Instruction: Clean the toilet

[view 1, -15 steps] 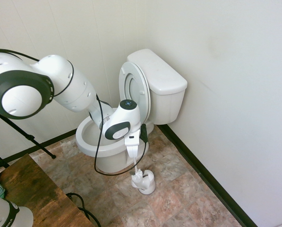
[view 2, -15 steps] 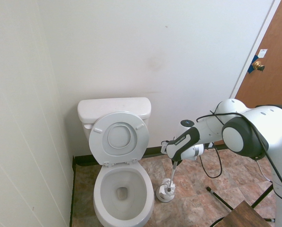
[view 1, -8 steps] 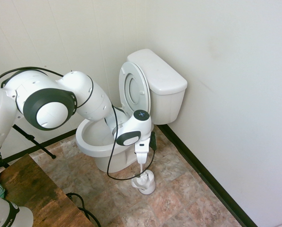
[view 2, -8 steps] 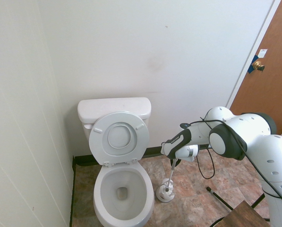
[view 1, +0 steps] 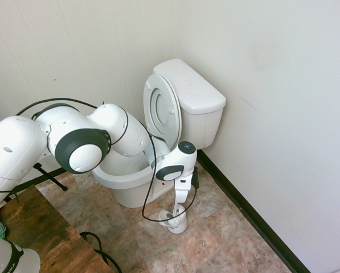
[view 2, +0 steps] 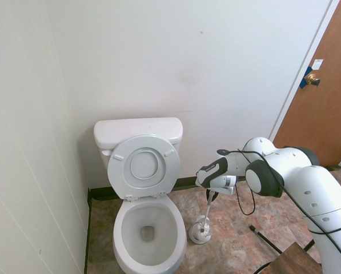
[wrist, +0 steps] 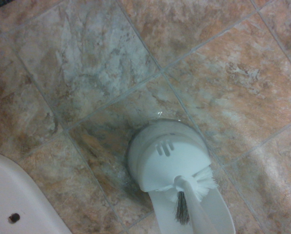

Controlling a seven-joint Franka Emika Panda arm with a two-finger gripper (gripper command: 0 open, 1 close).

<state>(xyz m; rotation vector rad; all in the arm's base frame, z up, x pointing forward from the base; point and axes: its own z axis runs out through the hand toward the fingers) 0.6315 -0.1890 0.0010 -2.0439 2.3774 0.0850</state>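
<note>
White ceramic fills the middle of both exterior views: the toilet [view 1: 158, 125] stands against the back wall, seat and lid raised against the tank, bowl open. In the second exterior view the toilet [view 2: 141, 188] sits in the lower left centre of the frame, and a dark drain opening shows at the bottom of the bowl.

Compared with a second ago, the arm has come lower and swung further toward the right of the first exterior view; the gripper [view 1: 180, 200] now hangs closer above the brush holder [view 1: 174, 220], pointing straight down. Its fingers are closed tight on the handle of the toilet brush [view 1: 175, 210], which was already in its grip in the earlier frames. The toilet and the holder have not shifted.

The brush holder [view 2: 200, 233] stands on the tiled floor [view 1: 215, 239] just beside the bowl, at the lower centre of both exterior views. The brush head sits at the holder's mouth in the wrist view, where the toilet brush [wrist: 194, 181] shows white bristles and a dark tuft against the brush holder [wrist: 160, 156]; how far down it reaches inside cannot be told.

The arm hides much of the bowl's near rim in the first exterior view. A brown wooden surface [view 1: 39, 233] is cut off at the lower left corner there. A brown door [view 2: 324, 97] is cut off at the right edge of the second exterior view
</note>
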